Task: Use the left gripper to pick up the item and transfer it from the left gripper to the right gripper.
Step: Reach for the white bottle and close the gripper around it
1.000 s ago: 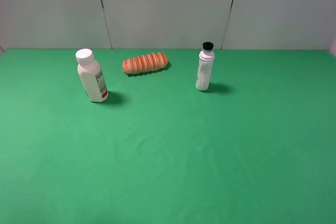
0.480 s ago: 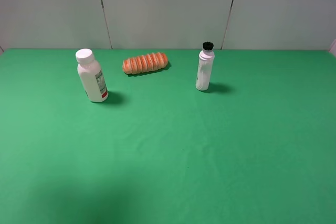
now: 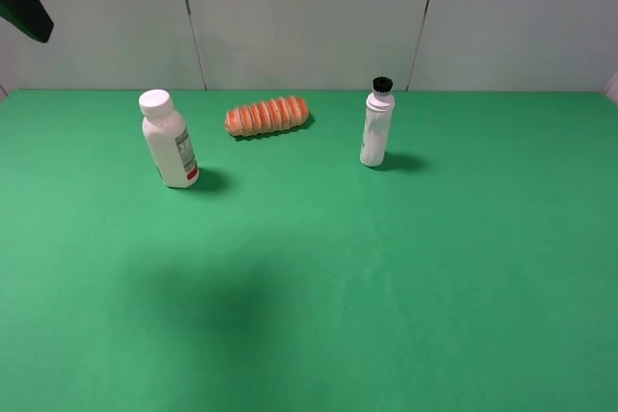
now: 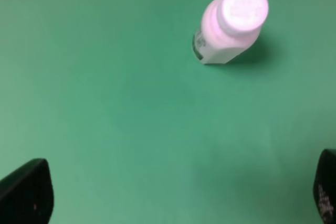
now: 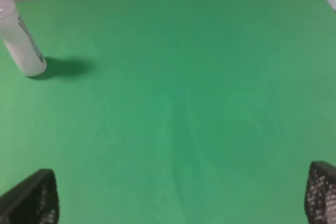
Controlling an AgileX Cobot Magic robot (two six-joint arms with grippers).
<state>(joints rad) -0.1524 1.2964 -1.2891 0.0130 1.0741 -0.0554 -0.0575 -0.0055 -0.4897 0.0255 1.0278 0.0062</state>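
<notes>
Looking down on a green cloth (image 3: pixel 406 267) that covers the whole table, I see it run back to a pale grey panelled wall (image 3: pixel 309 16) with thin dark seams. The cloth's far edge meets that wall in a straight line; its other edges are cut off by the view.

Three things stand in a loose row at the far side. The item (image 3: pixel 169 142) stands upright at the far left, white cap on top, its label's red patch low on the side toward the right. Just right of it and a little farther back lies the orange ribbed roll (image 3: pixel 267 116). The slim black-capped bottle (image 3: pixel 377 127) stands upright right of centre, well apart from both.

A wide stretch of plain green lies between that row and the near side, and again from the slim bottle out to the right. A soft shadow (image 3: pixel 217 306) darkens the near left.

A dark piece of my left arm (image 3: pixel 24 2) shows high at the far left. My left gripper (image 4: pixel 173 195) hangs above the cloth, jaws spread wide, the item (image 4: pixel 231 24) ahead and untouched. My right gripper (image 5: pixel 175 196) is likewise spread wide over bare green.
</notes>
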